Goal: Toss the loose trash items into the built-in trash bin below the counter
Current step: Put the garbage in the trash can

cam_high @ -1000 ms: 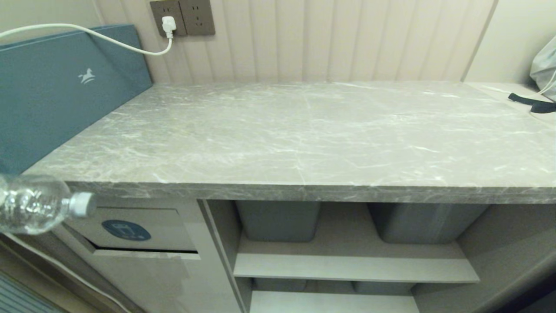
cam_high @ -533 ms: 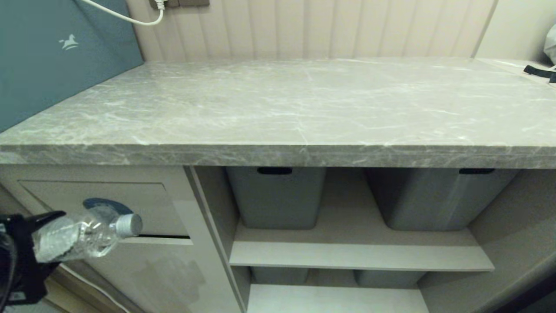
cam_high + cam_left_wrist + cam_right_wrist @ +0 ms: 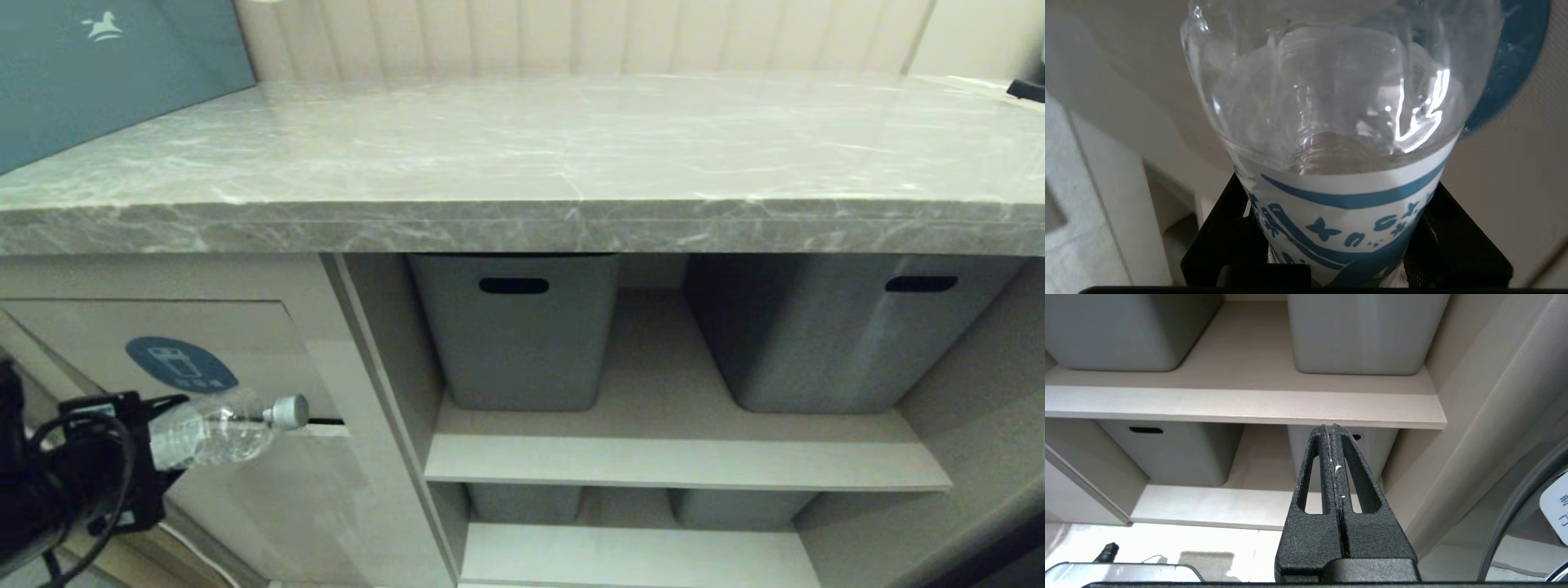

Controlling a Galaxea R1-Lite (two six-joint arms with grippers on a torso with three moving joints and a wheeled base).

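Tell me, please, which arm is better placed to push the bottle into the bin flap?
Left: its tool already grips the bottle, cap toward the trash flap. The right tool is shut, empty, by the shelves.

In the head view, the left gripper [image 3: 151, 445] sits at the lower left, its arm cut off by the frame's left edge. The bottle [image 3: 214, 430] base is hidden between the fingers; in the left wrist view the bottle [image 3: 1339, 134] fills the middle, its cap lost past the top edge, its blue label print clearly visible. It covers most of the sticker [image 3: 1515, 69] at upper right. Bottom-shelf tubs [image 3: 522, 502] show only as slivers behind the shelf. The counter [image 3: 522, 155] runs off both sides.
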